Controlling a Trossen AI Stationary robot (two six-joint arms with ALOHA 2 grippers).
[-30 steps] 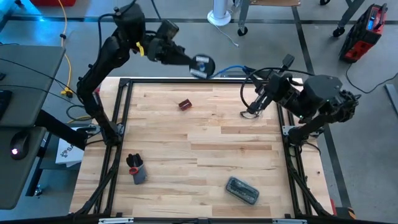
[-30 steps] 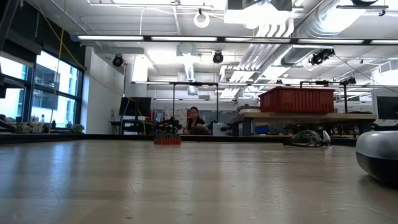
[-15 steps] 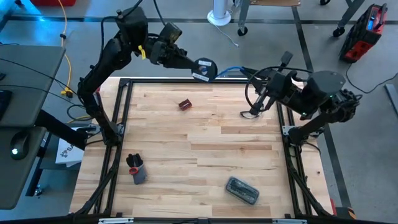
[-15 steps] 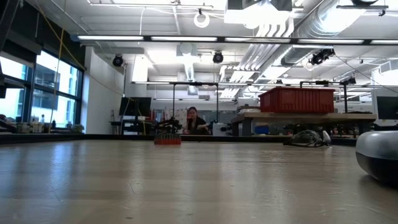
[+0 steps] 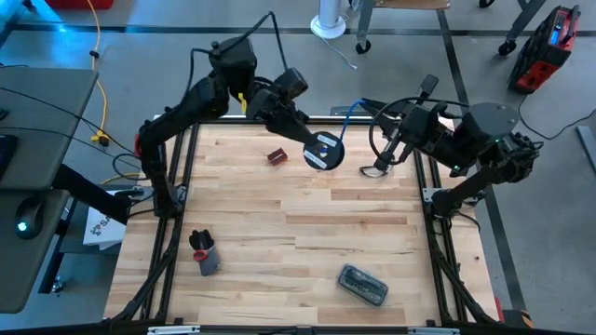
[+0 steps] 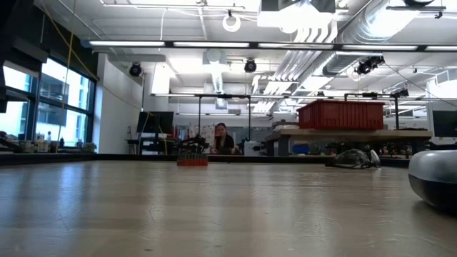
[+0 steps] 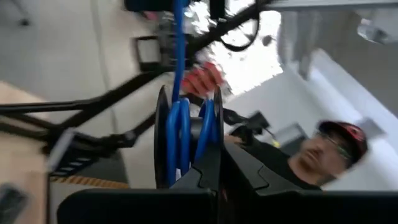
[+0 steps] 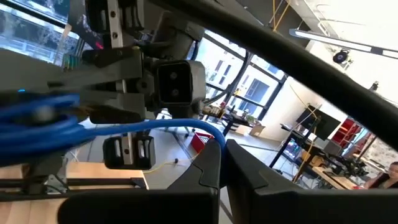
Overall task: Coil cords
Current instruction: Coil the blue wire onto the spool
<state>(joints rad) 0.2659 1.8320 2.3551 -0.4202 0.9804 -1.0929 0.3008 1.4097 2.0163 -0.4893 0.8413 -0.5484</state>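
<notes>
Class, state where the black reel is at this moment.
In the high view, the black reel is held in the left claw above the table's far middle, between the small red block and the right claw.

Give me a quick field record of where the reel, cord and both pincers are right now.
reel: black reel held over the table's far middle part
cord: blue cord wound on the reel, a free strand running to the right pincer
left pincer: shut on the reel
right pincer: shut on the cord, near the far right edge
other items: small red block, grey case, dark object on the table
</notes>
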